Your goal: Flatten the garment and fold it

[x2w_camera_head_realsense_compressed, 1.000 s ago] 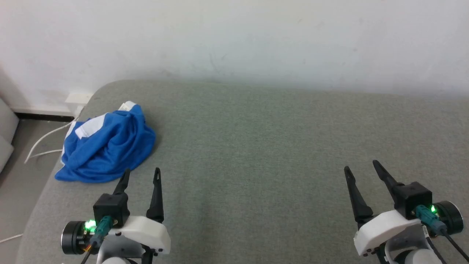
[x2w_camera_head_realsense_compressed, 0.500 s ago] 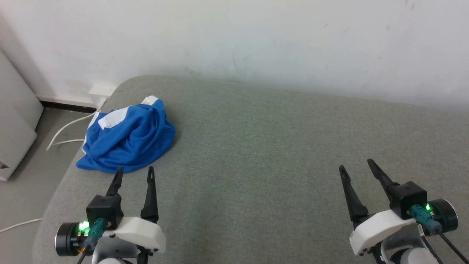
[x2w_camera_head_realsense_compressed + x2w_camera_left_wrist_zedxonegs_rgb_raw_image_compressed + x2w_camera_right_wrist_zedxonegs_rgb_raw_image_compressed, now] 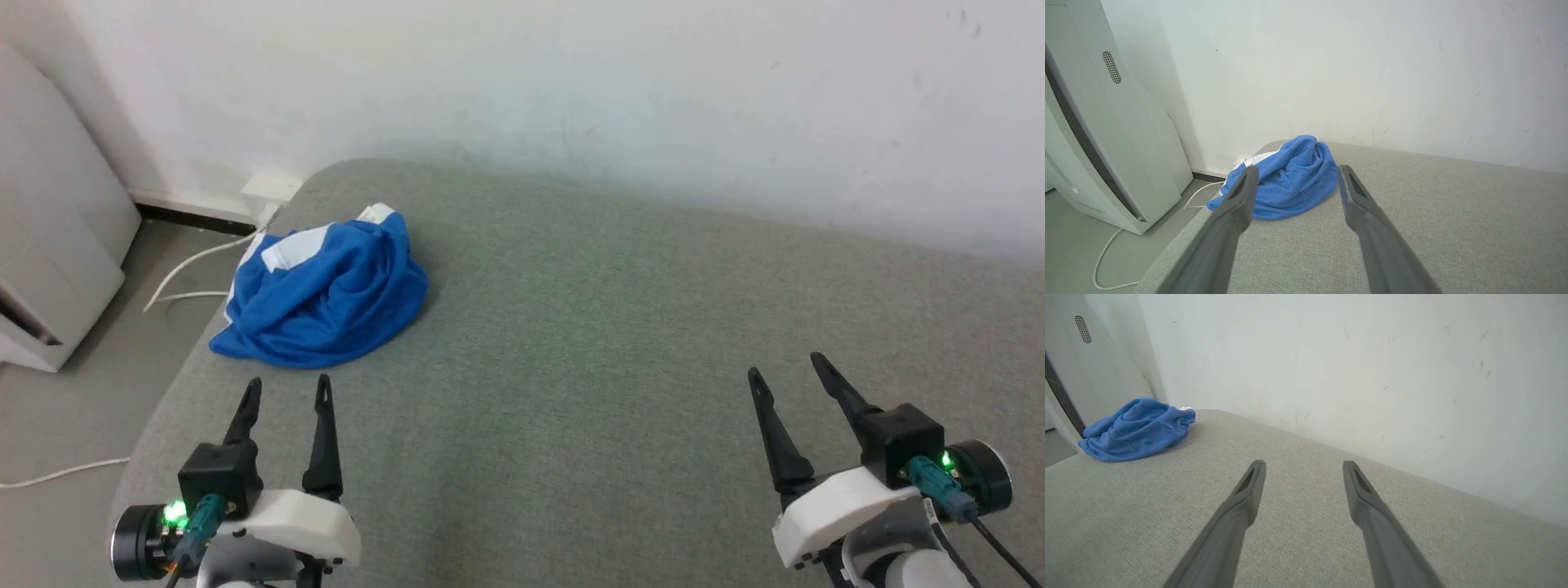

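Note:
The garment (image 3: 326, 294), bright blue with white patches at its far side, lies crumpled in a heap near the far left corner of the grey cushioned surface (image 3: 620, 359). It also appears in the left wrist view (image 3: 1290, 179) and the right wrist view (image 3: 1137, 428). My left gripper (image 3: 289, 384) stands open just short of the heap, fingers pointing at it, with nothing between them. Far over on the right my right gripper (image 3: 782, 363) is open and empty above bare cushion.
A white wall (image 3: 571, 82) runs along the back of the surface. Left of the surface, on the floor, stands a white appliance (image 3: 1094, 134) with white cables (image 3: 188, 273) trailing beside it. The surface's left edge curves down just beside the garment.
The head camera has turned left, so the whole scene has slid to the right and the white appliance has come into view. Both grippers keep their open pose.

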Controlling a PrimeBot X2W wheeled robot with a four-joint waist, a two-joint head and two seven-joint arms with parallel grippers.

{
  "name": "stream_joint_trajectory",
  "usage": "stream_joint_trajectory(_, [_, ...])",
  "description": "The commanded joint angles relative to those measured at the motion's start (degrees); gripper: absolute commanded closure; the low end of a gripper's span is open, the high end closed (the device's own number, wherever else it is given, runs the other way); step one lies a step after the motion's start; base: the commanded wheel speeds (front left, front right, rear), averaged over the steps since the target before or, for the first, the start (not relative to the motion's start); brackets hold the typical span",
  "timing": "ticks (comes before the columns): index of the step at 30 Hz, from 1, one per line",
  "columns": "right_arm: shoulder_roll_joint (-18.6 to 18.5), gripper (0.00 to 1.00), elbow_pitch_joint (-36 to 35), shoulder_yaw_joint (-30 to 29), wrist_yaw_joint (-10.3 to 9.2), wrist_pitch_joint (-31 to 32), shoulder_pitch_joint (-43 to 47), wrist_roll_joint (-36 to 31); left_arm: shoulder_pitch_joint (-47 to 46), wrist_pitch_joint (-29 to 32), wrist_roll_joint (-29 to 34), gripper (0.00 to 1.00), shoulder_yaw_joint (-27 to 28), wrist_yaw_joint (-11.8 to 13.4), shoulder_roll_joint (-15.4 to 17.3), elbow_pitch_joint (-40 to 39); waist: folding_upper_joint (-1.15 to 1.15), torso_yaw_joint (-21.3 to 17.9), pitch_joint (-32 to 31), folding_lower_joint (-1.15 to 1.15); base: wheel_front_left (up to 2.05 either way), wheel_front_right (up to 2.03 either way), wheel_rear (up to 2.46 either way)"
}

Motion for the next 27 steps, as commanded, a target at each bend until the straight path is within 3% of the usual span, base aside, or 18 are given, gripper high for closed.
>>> stream_joint_trajectory(1, [0.1, 0.00, 0.2, 0.2, -0.06, -0.5, -1.0, 0.0, 1.1, -0.6, -0.3, 0.00, -0.1, 0.7, 0.4, -0.4, 0.00, 0.8, 0.0, 0.00, 0.00, 0.00, 0.00])
stream_joint_trajectory(27, [0.2, 0.00, 2.0, 1.7, -0.08, -2.7, -1.9, 2.0, 3.4, -1.3, -3.4, 0.00, -0.7, 3.7, 3.1, -1.9, 0.00, 7.7, -1.0, 0.00, 0.00, 0.00, 0.00])
